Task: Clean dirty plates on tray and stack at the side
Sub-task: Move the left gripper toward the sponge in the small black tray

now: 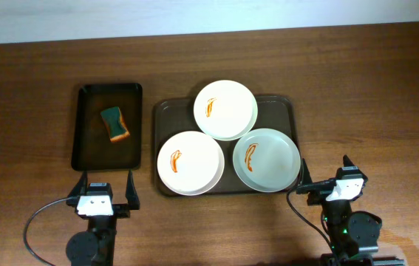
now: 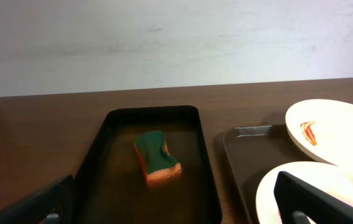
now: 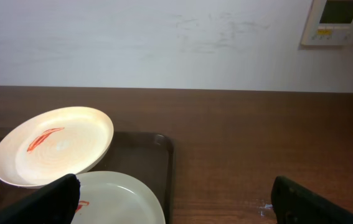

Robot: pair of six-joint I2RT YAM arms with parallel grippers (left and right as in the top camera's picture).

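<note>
While both arms wait at the near edge of the bench point(image 1: 386, 89), left pincer point(image 1: 106, 182) and right pincer point(image 1: 324, 173) each stand wide open, holding nothing. Step in hand, as judged: fetch the sponge point(image 1: 114, 124) from the small black tray point(image 1: 83, 151). Best taken by the left arm, coming straight down with jaws across the sponge's narrow sides, clear of the rim. Count: three plates point(image 1: 225, 109), crowded together on the brown tray point(image 1: 283, 100), one red streak each; one sponge; two trays; none stacked aside.

Even, soft light fell from above; the plates point(image 1: 225, 109) cast only faint shadows. Wrist views looked softer, with dark blurred fingers point(image 2: 313, 199) below a bright wall point(image 3: 164, 43)
</note>
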